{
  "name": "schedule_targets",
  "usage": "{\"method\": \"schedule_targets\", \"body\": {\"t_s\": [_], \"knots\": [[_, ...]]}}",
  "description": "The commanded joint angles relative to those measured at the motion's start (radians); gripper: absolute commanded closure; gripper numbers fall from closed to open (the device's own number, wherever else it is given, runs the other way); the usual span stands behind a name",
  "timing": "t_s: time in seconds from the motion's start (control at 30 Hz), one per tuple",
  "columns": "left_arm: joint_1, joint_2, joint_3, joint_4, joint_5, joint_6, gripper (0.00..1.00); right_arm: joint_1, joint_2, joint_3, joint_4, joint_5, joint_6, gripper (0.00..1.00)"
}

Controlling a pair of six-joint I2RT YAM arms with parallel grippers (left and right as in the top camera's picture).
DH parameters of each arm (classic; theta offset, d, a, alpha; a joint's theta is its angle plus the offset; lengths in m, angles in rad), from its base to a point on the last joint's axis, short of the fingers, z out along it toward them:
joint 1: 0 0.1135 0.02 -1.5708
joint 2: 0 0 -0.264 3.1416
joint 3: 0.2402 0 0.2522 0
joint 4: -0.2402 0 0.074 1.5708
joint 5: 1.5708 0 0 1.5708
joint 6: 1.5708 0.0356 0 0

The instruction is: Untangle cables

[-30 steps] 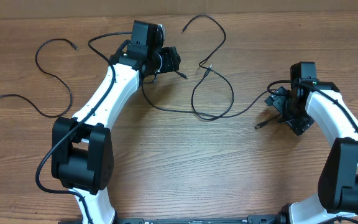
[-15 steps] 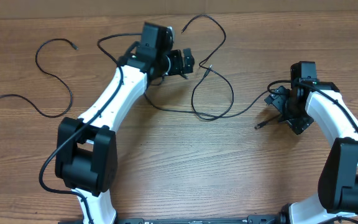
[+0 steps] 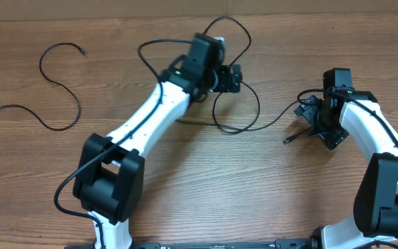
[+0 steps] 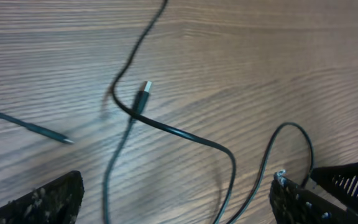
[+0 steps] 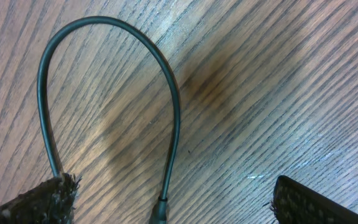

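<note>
Moved: your left arm has swung toward the right of the overhead frame, carrying the left gripper [image 3: 236,78] from upper middle to just over the central tangle. The right arm has not shifted.
Overhead, cables: thin, limp black rubber-sheathed cables [image 3: 257,111] loop and cross at upper centre on the brown wood-grain table [image 3: 206,187]. One separate cord [image 3: 59,88] curls alone at upper left, well apart.
Overhead, right side: the right gripper [image 3: 315,123] sits at the right edge of the tangle with a strand running in to it and a small plug end [image 3: 289,140] just beside it.
Left wrist, hand: the jaws are spread wide, with rough dark pads [image 4: 42,202] only in the bottom corners. It has hold of nothing.
Left wrist, cables: two strands cross at upper centre, where a slim silver-tipped plug [image 4: 145,94] lies under one of them. More strands curve across the wood lower down.
Right wrist, hand: the jaws are fully apart, with one pad at lower right [image 5: 319,202]. A smooth, round arch of cable [image 5: 174,106] lies on the wood ahead of them, ungripped.
Risk, double pinch: if you close over the crossing you may catch two strands at once, and pulling would then tighten the tangle.
Risk, slip or snag: the cord is thin and smooth, so it could slide out of the pads. The stiff plug could hook a neighbouring loop as you drag.
</note>
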Motion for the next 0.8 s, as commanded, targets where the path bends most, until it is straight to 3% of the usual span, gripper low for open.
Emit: {"method": "schedule_targets", "body": {"t_s": [0.0,0.3,0.77], "knots": [[-0.056,0.011,-0.003,0.005,-0.122,0.011,0.05,0.000,-0.010,-0.006,0.006,0.000,0.004,0.00],[-0.151,0.013,-0.003,0.009,-0.227,0.015,0.14,0.000,-0.010,-0.006,0.005,0.000,0.004,0.00],[-0.158,0.149,-0.003,0.055,-0.223,0.014,0.16,0.000,-0.010,-0.006,-0.002,0.000,0.004,0.00]]}}
